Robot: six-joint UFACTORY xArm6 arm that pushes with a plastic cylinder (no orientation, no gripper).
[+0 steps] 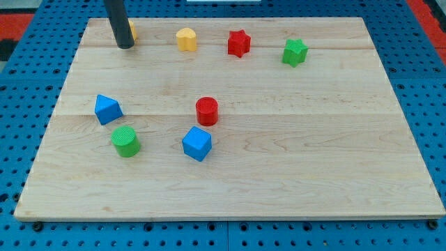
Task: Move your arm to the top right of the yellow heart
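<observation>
Closest to the camera is the blue cube (196, 143), sitting a bit left of the middle of the wooden tabletop (313, 139). Just up from it, near but not touching, is a red cylinder (207, 111). Off to the view's left there's a green cylinder (126, 141), and above that a blue block (107, 109) that looks kind of like a wedge, hard to say exactly.

Along the view's top edge you've got a row: a yellow heart (186, 39), then a red star (238, 43) beside it, then a green star (295, 52) further right, all apart from each other.

There's no hand on this thing, just a dark rod, so nothing to call apart or together. My tip (125, 46) is down at the top left, well left of the yellow heart. Right behind the rod there's a sliver of another yellowish block (132, 29) poking out, mostly hidden, can't tell the shape or whether the rod touches it.
</observation>
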